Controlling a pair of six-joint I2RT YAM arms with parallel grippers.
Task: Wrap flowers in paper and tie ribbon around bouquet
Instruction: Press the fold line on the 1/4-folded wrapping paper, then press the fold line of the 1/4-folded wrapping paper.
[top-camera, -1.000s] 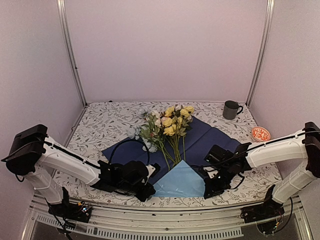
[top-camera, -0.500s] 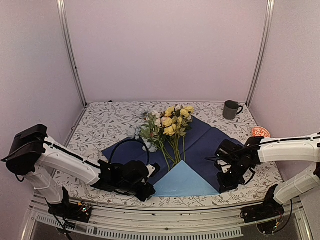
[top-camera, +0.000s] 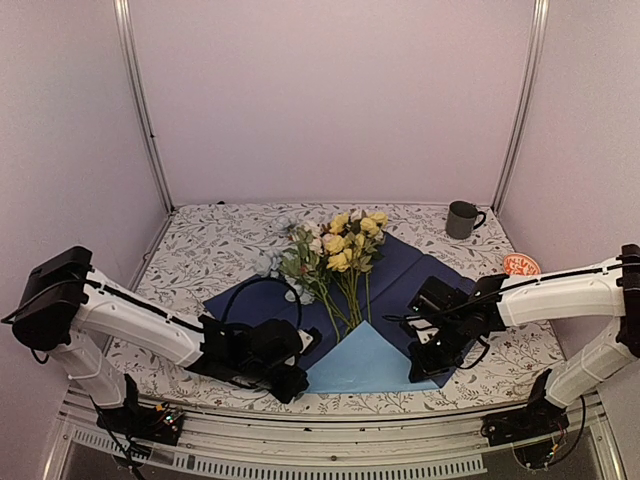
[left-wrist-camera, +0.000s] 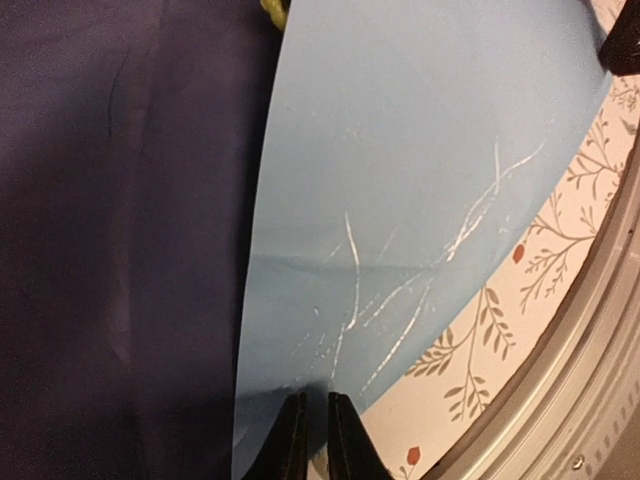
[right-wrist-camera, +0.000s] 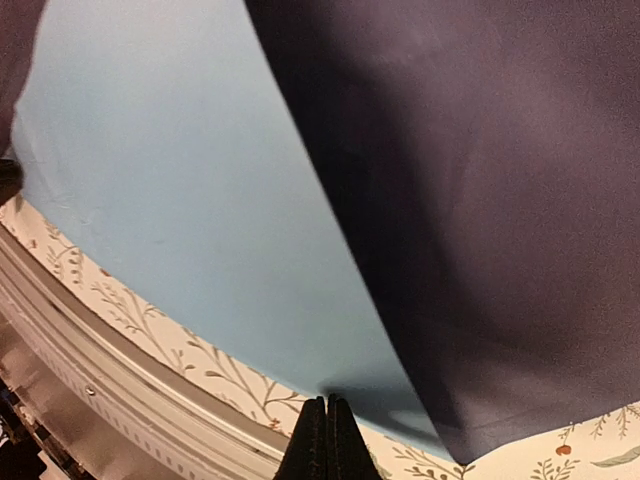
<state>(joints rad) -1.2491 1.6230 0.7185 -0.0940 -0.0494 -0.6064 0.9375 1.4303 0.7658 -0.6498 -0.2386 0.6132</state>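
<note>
Paper (top-camera: 420, 270) lies navy side up on the table (top-camera: 210, 250), its near corner folded back into a light blue triangle, and flowers (top-camera: 340, 255) rest across its middle. We see the left claw (left-wrist-camera: 315, 430) nearly closed, pressing on the fold's left end. The right claw (right-wrist-camera: 326, 420) is fully closed, tips touching the fold's right end.

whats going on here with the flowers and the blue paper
The robot is starting to wrap the flowers, which lie on the paper spread navy side up. Its near corner is folded over the stems, showing light blue. The left pincer presses on the fold's left corner; the right pincer is shut at its right edge.
</note>
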